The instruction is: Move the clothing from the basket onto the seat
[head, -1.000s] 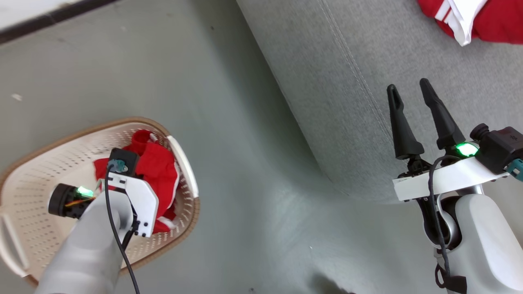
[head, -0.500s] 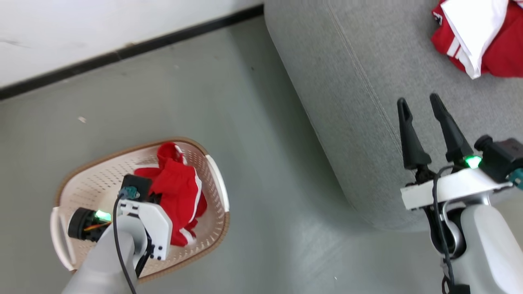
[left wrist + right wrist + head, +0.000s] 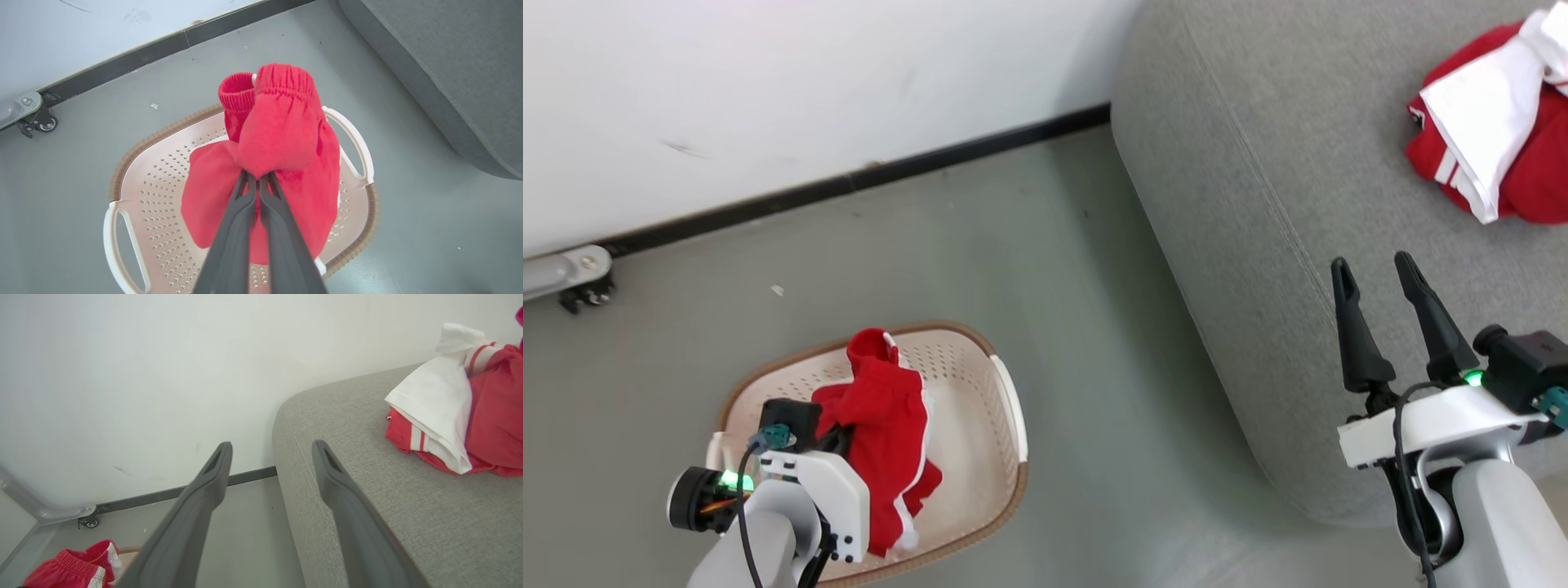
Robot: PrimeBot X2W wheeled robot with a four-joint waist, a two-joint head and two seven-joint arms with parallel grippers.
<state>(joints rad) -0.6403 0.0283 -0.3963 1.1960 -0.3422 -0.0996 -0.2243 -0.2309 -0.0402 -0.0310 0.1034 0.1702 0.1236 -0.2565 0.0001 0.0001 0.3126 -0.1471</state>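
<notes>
A red garment with white stripes (image 3: 890, 433) (image 3: 282, 134) hangs above the cream basket (image 3: 964, 367) (image 3: 155, 163), lifted out of it. My left gripper (image 3: 256, 176) is shut on this clothing, pinching a fold near its ribbed waistband. More red and white clothing (image 3: 1494, 155) (image 3: 461, 416) lies on the grey seat (image 3: 1258, 180) (image 3: 367, 490) at the upper right. My right gripper (image 3: 1372, 273) (image 3: 271, 451) stands open over the seat's near edge, with nothing between its fingers. The held clothing (image 3: 77, 567) also shows at the lower left of the right wrist view.
A white wall with a black skirting strip (image 3: 849, 180) runs behind the basket. A metal leg on a small castor (image 3: 584, 286) (image 3: 41, 122) stands by the wall at the left. Grey floor (image 3: 1094, 392) lies between the basket and the seat.
The head camera has tilted up, bringing the wall into view. My left gripper has lifted the red garment higher out of the basket. The right gripper stays open.
</notes>
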